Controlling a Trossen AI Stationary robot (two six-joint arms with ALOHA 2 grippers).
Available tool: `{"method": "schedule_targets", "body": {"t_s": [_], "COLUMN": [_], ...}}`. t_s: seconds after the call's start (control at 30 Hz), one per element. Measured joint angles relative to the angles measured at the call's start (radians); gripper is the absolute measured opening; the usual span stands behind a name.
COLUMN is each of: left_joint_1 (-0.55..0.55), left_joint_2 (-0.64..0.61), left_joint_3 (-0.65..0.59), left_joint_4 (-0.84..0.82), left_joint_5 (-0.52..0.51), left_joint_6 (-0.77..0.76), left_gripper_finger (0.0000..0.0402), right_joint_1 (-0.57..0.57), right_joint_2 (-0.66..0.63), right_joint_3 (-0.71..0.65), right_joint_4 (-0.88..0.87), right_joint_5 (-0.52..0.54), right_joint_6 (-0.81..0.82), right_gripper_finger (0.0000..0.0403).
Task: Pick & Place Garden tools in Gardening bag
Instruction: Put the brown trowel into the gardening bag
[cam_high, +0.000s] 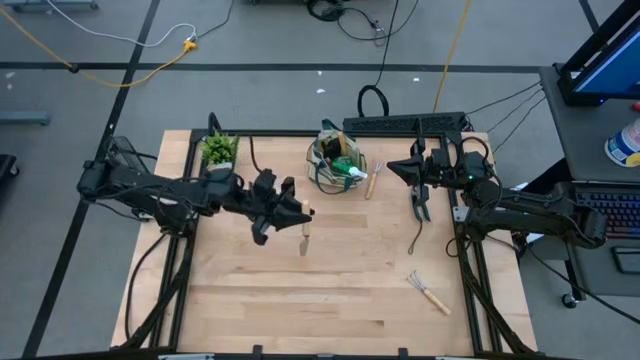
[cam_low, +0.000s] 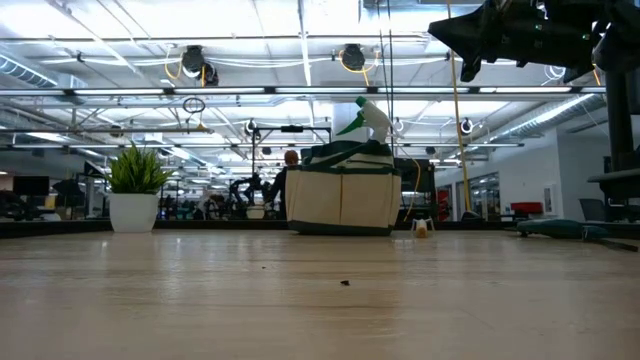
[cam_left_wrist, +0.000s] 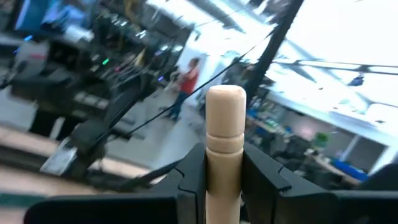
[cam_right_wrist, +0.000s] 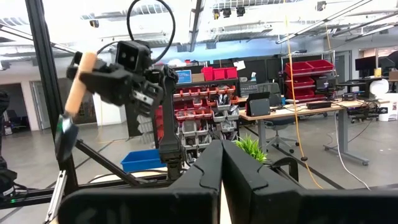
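My left gripper (cam_high: 303, 212) hangs over the table's middle, shut on a wooden-handled garden tool (cam_right_wrist: 76, 93) with a metal head. The beige gardening bag (cam_high: 338, 165) stands at the far middle with a green spray bottle (cam_low: 365, 120) sticking out of it. My right gripper (cam_high: 405, 168) is shut on nothing, raised right of the bag. Black pruning shears (cam_high: 420, 205) lie below it. A hand rake (cam_high: 430, 292) lies on the table near the front right. Another wooden-handled tool (cam_high: 372, 180) lies beside the bag. My left gripper pinches the tool's wooden handle (cam_left_wrist: 225, 134) between its two fingers (cam_left_wrist: 261, 171), a little below the handle's rounded free end. The fingers lie across the handle and come roughly level from the table's left. The tool is lifted clear and tilted, with its handle end up and its metal head (cam_right_wrist: 65, 134) below.
A small potted plant (cam_high: 218, 150) stands at the far left corner. Black frame rails run along the table's left and right sides. Bare wood (cam_high: 300, 300) spreads across the near half. A person shows far off in the room behind.
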Motion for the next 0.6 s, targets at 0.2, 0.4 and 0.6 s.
{"method": "schedule_targets", "body": {"t_s": [0.2, 0.4, 0.6], "left_joint_1": [0.001, 0.001, 0.004], "left_joint_2": [0.0, 0.0, 0.0], "left_joint_3": [0.0, 0.0, 0.0], "left_joint_4": [0.086, 0.105, 0.087], "left_joint_5": [0.043, 0.051, -0.006], "left_joint_6": [0.022, 0.025, 0.038], "left_gripper_finger": [0.0071, 0.0071, 0.0071], "right_joint_1": [0.0, 0.0, 0.0], "right_joint_2": [0.0, 0.0, 0.0], "right_joint_3": [0.0, 0.0, 0.0], "right_joint_4": [0.0, -0.001, 0.0], "right_joint_5": [0.0, 0.001, 0.002], "right_joint_6": [-0.019, -0.022, -0.021], "right_gripper_finger": [0.0, 0.0, 0.0]}}
